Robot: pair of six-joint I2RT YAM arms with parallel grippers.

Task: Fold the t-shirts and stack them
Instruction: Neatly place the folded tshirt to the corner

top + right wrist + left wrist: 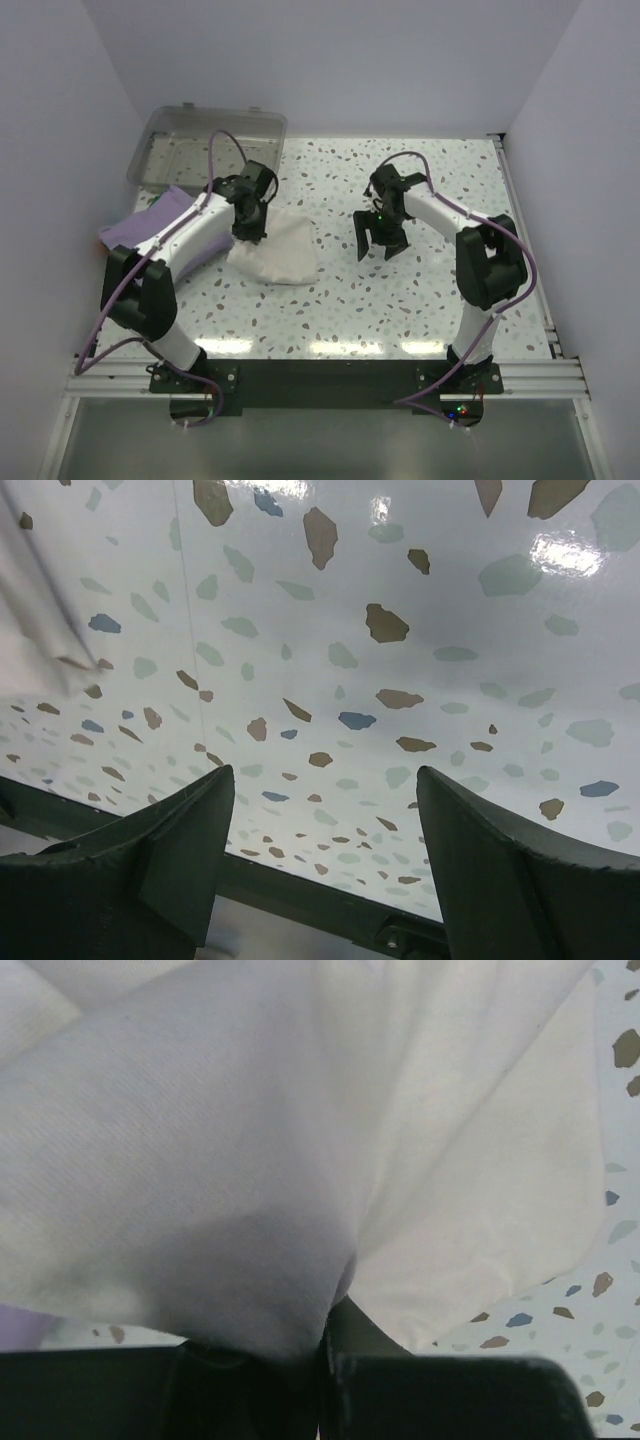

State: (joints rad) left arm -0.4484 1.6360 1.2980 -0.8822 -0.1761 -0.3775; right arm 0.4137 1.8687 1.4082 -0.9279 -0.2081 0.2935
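Observation:
The cream-white t-shirt [280,250] lies bunched on the table left of centre; its red logo is hidden. My left gripper [248,228] is shut on a pinch of this shirt at its upper left edge; the left wrist view shows the cloth [250,1160] gathered between the closed jaws. The lavender t-shirt [145,222] lies at the far left, partly under my left arm. My right gripper [380,246] is open and empty above bare table, right of the cream shirt; its fingers [170,850] stand wide apart in the right wrist view, where a strip of cream cloth [35,630] shows at far left.
A clear plastic bin [205,140] stands at the back left, next to the lavender shirt. The speckled table [430,300] has a raised rail [525,240] along its right edge and a metal frame at the near edge.

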